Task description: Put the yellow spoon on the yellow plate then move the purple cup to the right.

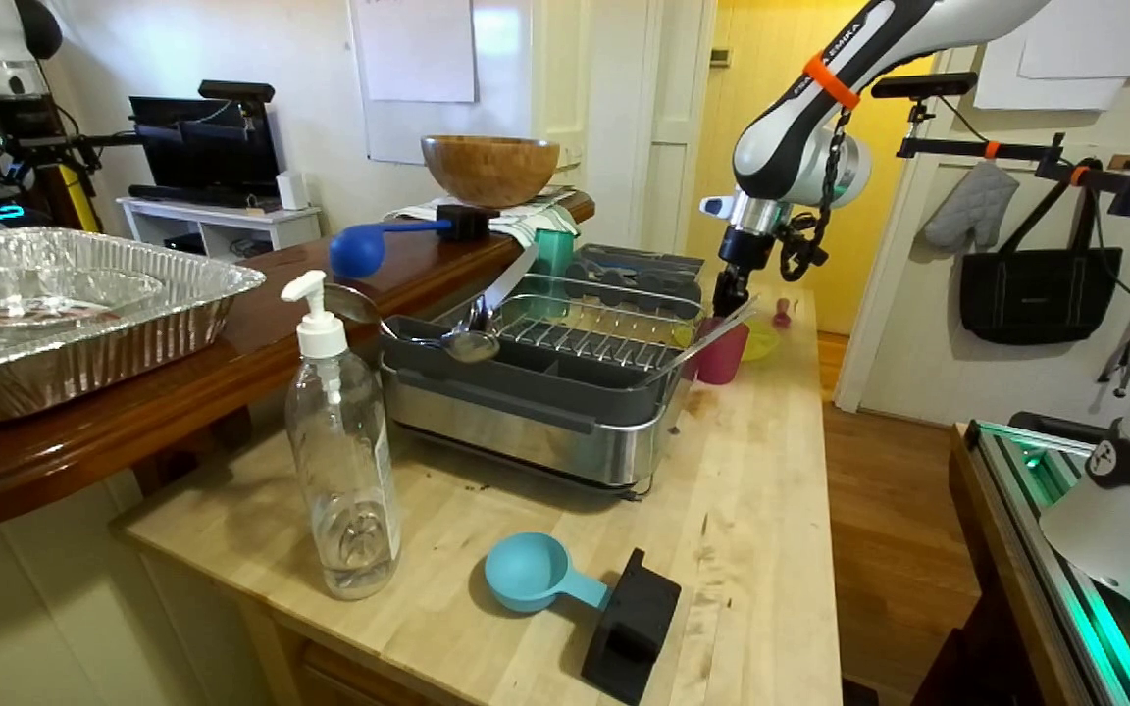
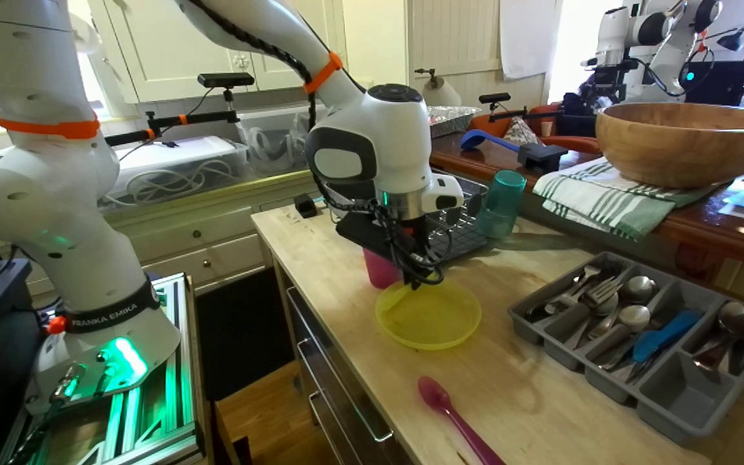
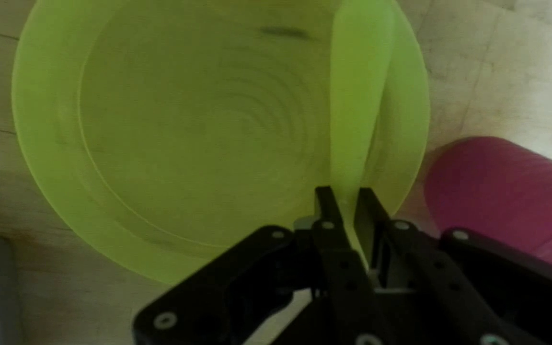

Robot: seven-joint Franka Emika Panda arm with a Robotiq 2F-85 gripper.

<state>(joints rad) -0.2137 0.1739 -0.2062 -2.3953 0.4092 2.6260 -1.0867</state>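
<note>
Half done or better with step one, probably: gripped the yellow spoon (image 3: 360, 86) in the claw (image 3: 344, 199) over the yellow plate (image 3: 48, 120); could not tell whether touching. Likely needed lowering and releasing, then reaching for the purple cup (image 3: 501, 191) alongside.

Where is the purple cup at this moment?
In the wrist view, the purple cup sits at the right edge, beside the yellow plate. In an exterior view, it shows just right of the metal dish rack.
</note>
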